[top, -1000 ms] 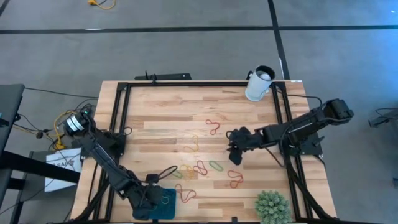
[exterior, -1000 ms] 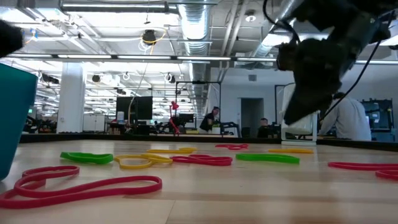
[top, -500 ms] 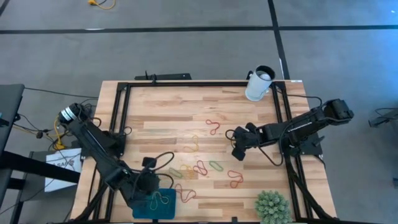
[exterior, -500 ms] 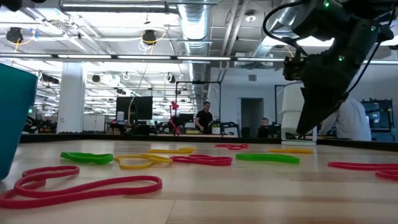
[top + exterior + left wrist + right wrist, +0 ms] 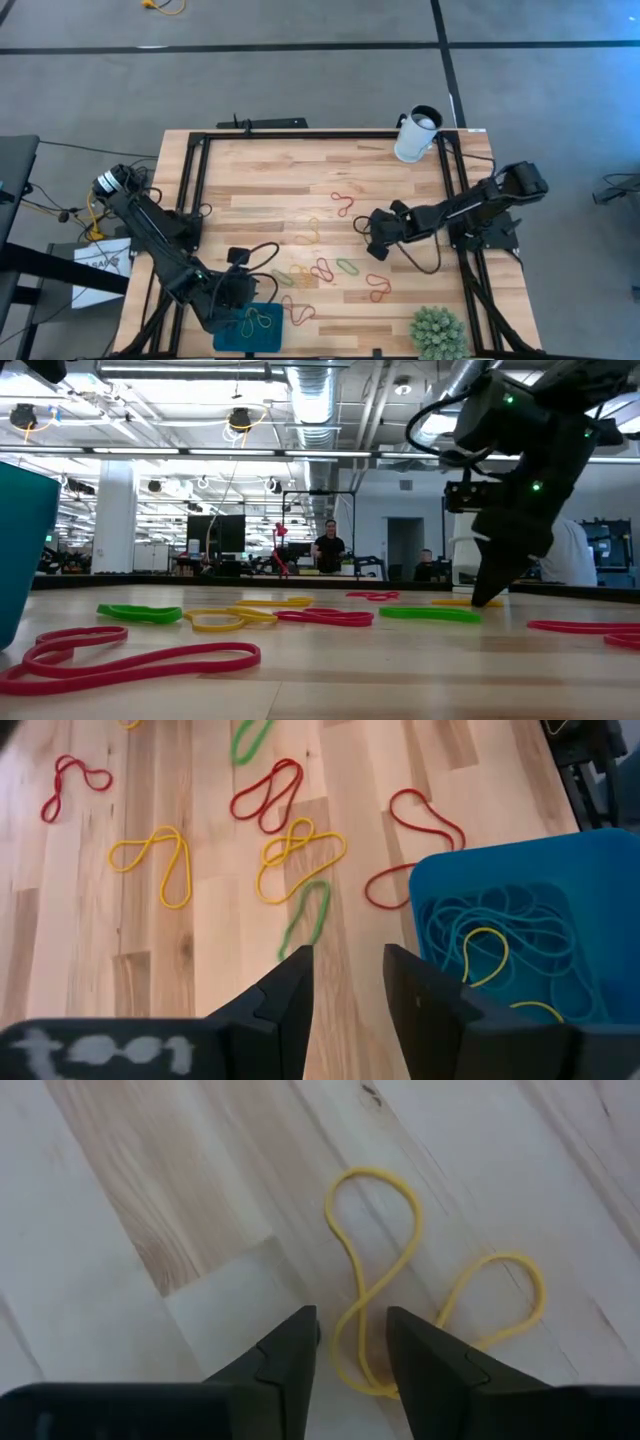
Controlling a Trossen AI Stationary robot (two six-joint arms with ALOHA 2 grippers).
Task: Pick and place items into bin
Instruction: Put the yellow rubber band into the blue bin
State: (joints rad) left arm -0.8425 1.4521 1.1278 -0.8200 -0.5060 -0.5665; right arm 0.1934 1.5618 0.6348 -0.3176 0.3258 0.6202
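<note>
Rubber bands in red, green and yellow lie scattered mid-table (image 5: 330,262). My right gripper (image 5: 372,240) is open and points down with its tips close to the wood (image 5: 487,596). In the right wrist view its fingers (image 5: 352,1342) stand on either side of a twisted yellow band (image 5: 375,1173) that lies flat. My left gripper (image 5: 242,296) is open and empty, hovering (image 5: 347,982) beside the far edge of the teal bin (image 5: 232,340). The bin (image 5: 600,855) holds blue and yellow bands (image 5: 485,935).
A white cup (image 5: 417,134) stands at the far right corner and a spiky green plant (image 5: 437,333) at the near right corner. A black frame (image 5: 190,190) runs round the tabletop. A red band (image 5: 415,820) lies just outside the bin.
My left gripper has risen from over the bin and drawn back a little toward the far edge, staying open. My right gripper has shifted slightly toward the far edge and dropped until its tips are close to the wood at the yellow band.
</note>
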